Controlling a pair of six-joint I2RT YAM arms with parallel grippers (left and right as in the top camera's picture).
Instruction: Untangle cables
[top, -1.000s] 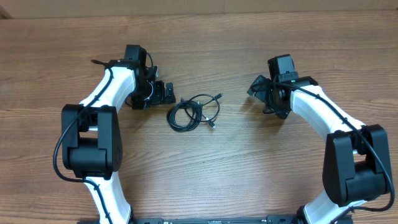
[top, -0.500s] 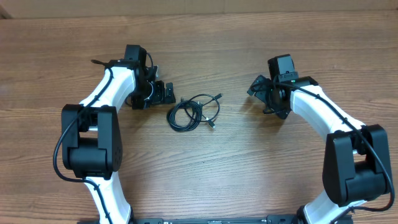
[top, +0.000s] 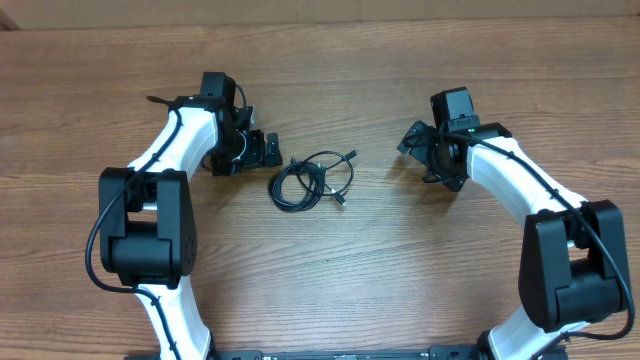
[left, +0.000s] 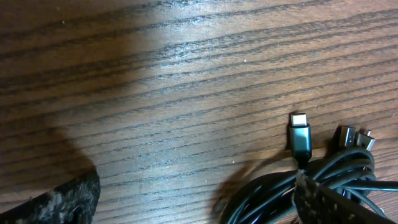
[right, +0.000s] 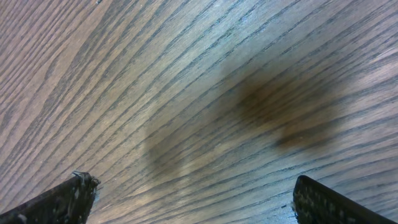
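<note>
1. My left gripper (top: 270, 150) sits just left of the cables (top: 312, 181). Its jaws are wide open and it holds nothing.
2. In my left wrist view, one finger tip (left: 62, 199) is well left of the cables. The other tip (left: 336, 204) is over their black loops. I cannot tell if it touches them.
3. The cables lie in one small loopy pile on the table (top: 330, 280). The pile is between my two grippers, nearer the left one.
4. One flat plug (left: 299, 132) pokes out of the pile. Two more small plugs (left: 354, 137) lie just right of it.
5. My right gripper (top: 422, 155) is right of the cables and apart from them. Its jaws are wide open too, with only bare wood between them.
</note>
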